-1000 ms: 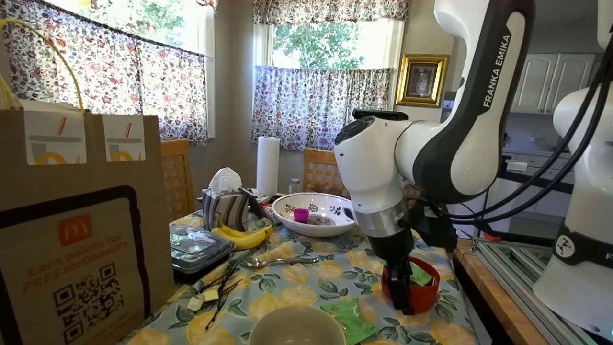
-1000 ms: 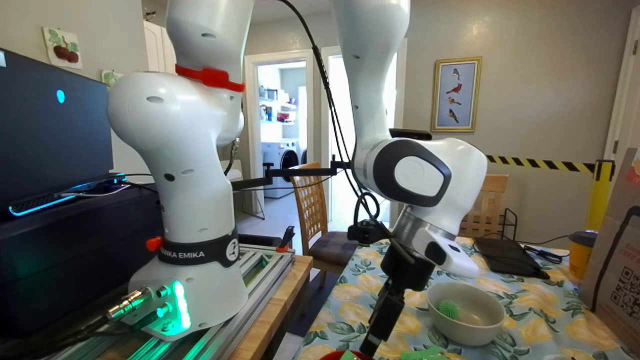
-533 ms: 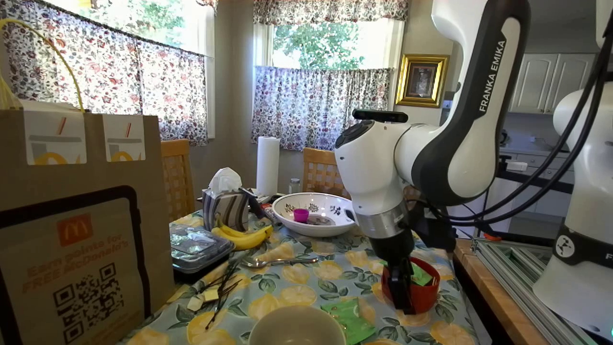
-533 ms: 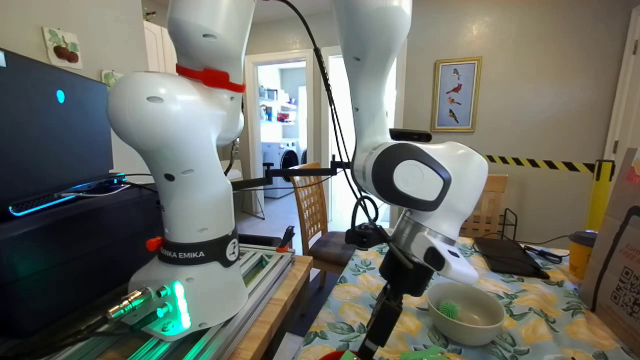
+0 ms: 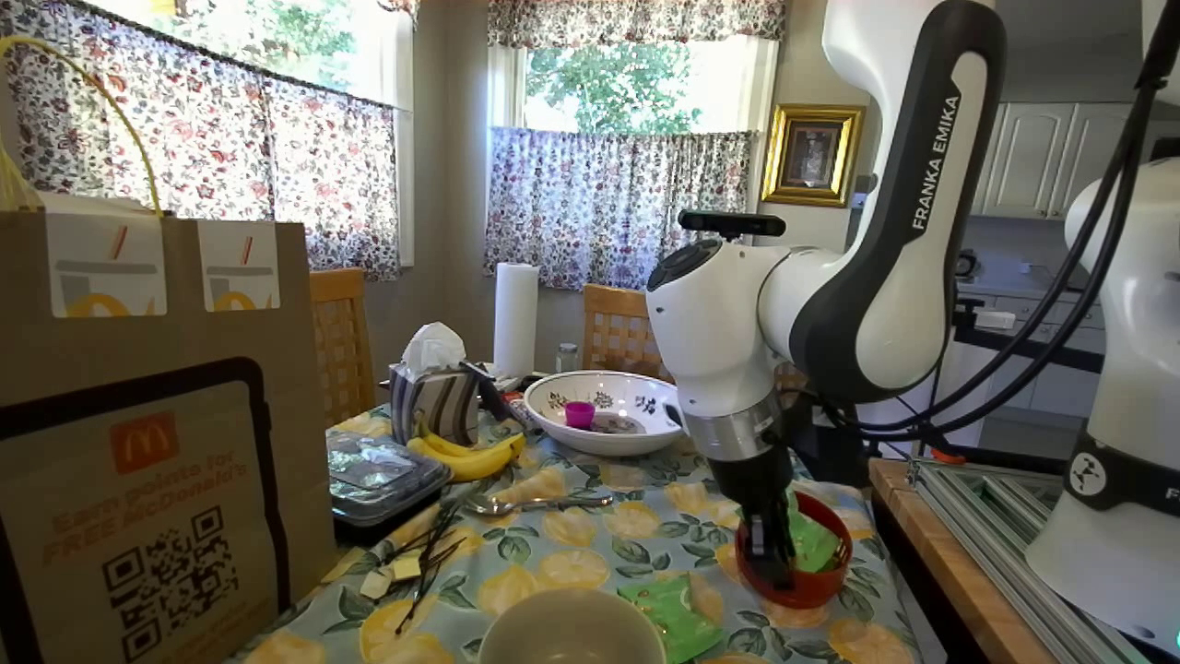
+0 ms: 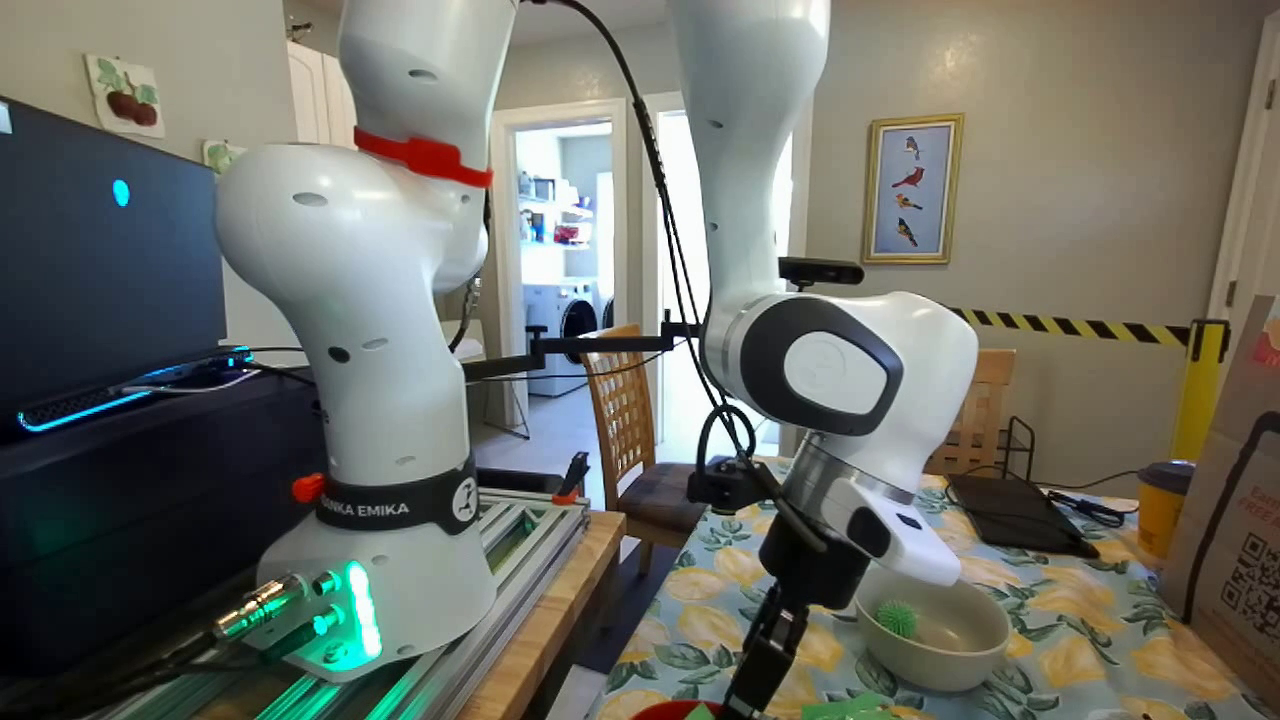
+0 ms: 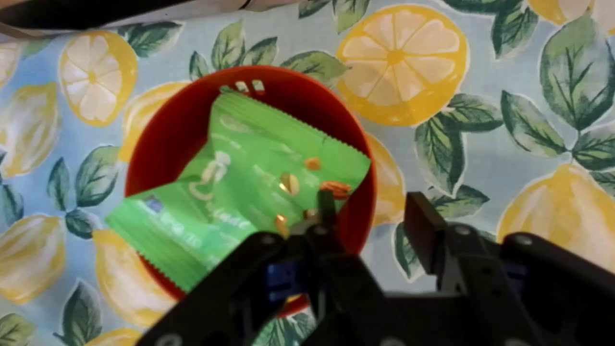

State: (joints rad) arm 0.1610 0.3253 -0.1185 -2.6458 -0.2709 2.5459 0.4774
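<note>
Snack packet (image 7: pixel 240 168) in bowl (image 7: pixel 312 103) on tablecloth (image 7: pixel 485 158).
In an exterior view: second packet (image 5: pixel 678 618) left of bowl; farther back, bananas (image 5: pixel 472 462) before tissue box (image 5: pixel 442 401), cup (image 5: pixel 579 416) inside serving bowl (image 5: pixel 604 445).

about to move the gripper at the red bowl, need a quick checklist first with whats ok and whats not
1. Gripper open: ok, a gap shows between its fingers.
2. Fingers lined up either side of the rim of the red bowl: ok in the wrist view, one over its inside, one outside.
3. Inner finger clear of the green packet in the bowl: cannot tell, they overlap in view.
4. Packet wholly within the rim: not ok, one corner juts past it in the wrist view.
5. Fingertips clear of the tablecloth: cannot tell their height.
</note>
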